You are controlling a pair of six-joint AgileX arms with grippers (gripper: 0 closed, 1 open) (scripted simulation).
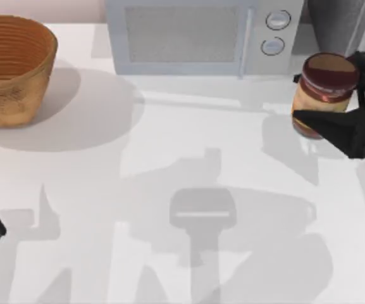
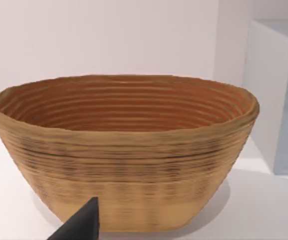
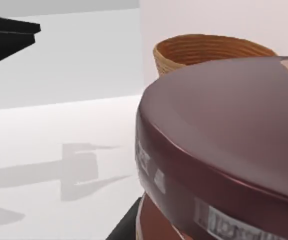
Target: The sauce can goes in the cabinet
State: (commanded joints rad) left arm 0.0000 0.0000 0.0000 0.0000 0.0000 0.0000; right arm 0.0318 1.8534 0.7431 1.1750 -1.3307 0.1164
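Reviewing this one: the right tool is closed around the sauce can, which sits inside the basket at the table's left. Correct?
Not quite. The sauce can is not in the basket; the top view shows it at the table's right, in front of the microwave, far from the basket. The right tool is around it there.

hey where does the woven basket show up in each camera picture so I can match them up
Top view: woven basket at the table's far left corner.
Left wrist view: basket close up, centre frame.
Right wrist view: its rim beyond the sauce can.
Shared landmark: the white microwave beside it, also seen at.
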